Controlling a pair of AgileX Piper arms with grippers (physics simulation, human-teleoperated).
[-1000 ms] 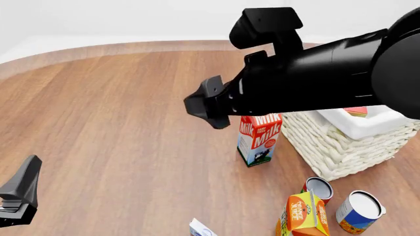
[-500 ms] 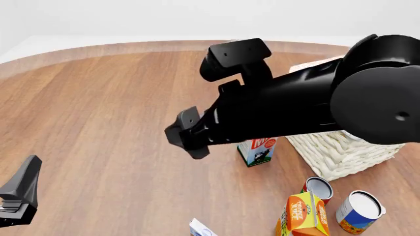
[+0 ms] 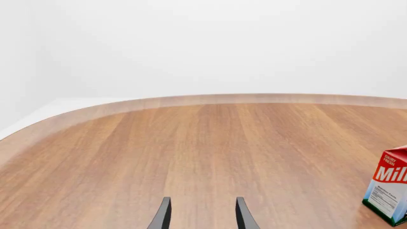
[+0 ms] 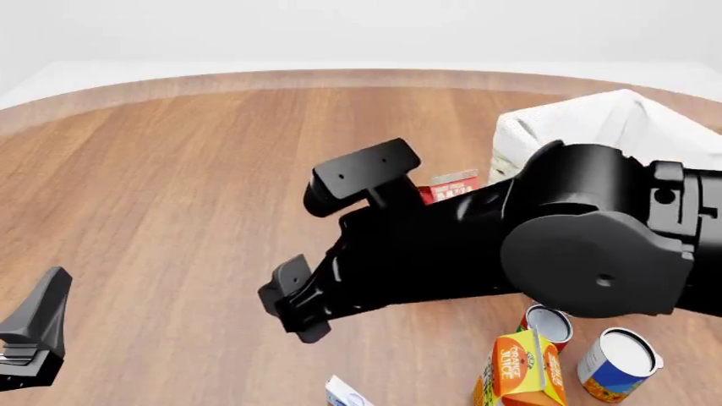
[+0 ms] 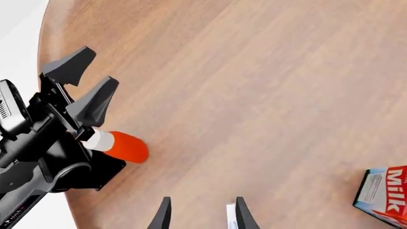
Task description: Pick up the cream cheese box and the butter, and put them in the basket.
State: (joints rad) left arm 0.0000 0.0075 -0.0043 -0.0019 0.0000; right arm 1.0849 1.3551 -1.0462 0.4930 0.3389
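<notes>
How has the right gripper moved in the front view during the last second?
Yes. The right gripper has come down and toward the camera, leftward; it was level with the milk carton top, and now it is lower than the carton.

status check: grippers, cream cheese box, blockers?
Both grippers open, empty: left gripper, right gripper. Cream cheese box on table, near edge. Right arm hides milk carton.

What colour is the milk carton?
The milk carton is red on top and white below, with a green bottom edge; the left wrist view shows it best.
</notes>
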